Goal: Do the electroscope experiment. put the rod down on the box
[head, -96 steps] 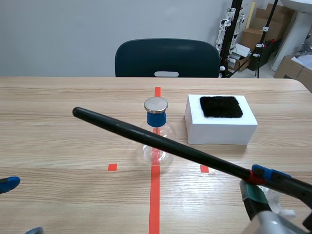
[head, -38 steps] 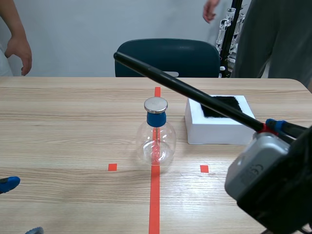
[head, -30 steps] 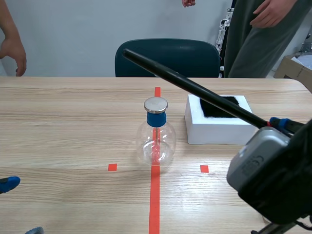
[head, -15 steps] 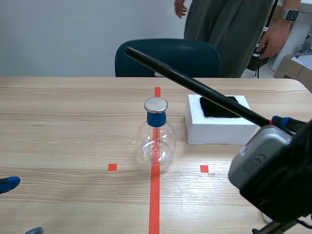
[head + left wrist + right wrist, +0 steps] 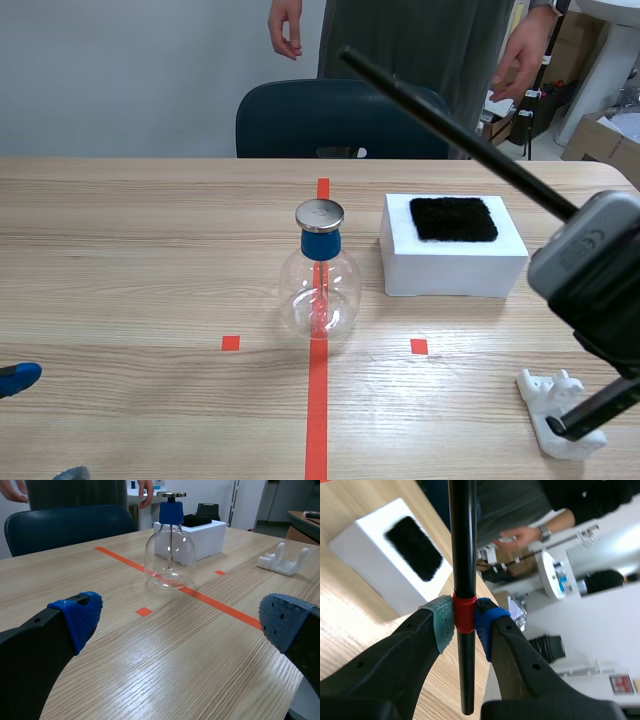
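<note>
Two hands show. Our right hand [image 5: 465, 622] is clamped on the rod [image 5: 462, 555] at its red band and holds it slanting in the air, clear of the box [image 5: 455, 262]. Our left hand [image 5: 182, 622] hangs low over the bench [image 5: 130, 260], fingers wide apart with nothing between them. We see the flask [image 5: 320, 290] upright on the red line, just beside the box. A person [image 5: 420, 40] stands behind the chair [image 5: 340, 120].

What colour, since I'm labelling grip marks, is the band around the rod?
Red; the band on the black rod shows best in the right wrist view.
</note>
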`<act>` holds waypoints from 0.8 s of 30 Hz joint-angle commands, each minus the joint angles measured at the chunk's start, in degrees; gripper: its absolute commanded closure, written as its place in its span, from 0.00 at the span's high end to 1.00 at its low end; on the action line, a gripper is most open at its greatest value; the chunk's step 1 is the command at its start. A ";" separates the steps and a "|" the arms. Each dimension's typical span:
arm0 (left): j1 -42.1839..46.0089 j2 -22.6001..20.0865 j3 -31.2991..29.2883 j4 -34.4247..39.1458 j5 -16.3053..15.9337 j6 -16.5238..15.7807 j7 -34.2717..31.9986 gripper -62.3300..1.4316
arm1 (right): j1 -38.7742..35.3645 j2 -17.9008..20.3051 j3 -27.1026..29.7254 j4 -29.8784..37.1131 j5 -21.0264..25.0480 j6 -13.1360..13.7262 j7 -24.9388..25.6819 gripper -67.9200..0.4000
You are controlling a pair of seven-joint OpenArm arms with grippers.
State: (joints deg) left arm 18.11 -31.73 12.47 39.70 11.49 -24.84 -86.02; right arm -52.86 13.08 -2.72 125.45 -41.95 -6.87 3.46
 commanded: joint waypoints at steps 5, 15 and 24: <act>-0.04 -0.22 -0.04 0.50 -0.55 0.09 -2.71 1.00 | 3.48 2.43 1.97 -2.21 -2.21 6.10 -5.46 0.01; -0.04 -0.22 -0.04 0.50 -0.52 0.09 -2.69 1.00 | 11.45 8.81 -1.31 -3.32 -2.62 30.10 -18.88 0.01; -0.04 -0.22 -0.04 0.50 -0.55 0.09 -2.69 1.00 | 17.70 16.94 -8.94 -7.04 1.25 39.65 -25.24 0.01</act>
State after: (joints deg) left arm 18.11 -31.73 12.47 39.70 11.49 -24.84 -86.00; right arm -35.68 28.69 -11.57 118.80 -41.01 32.69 -21.21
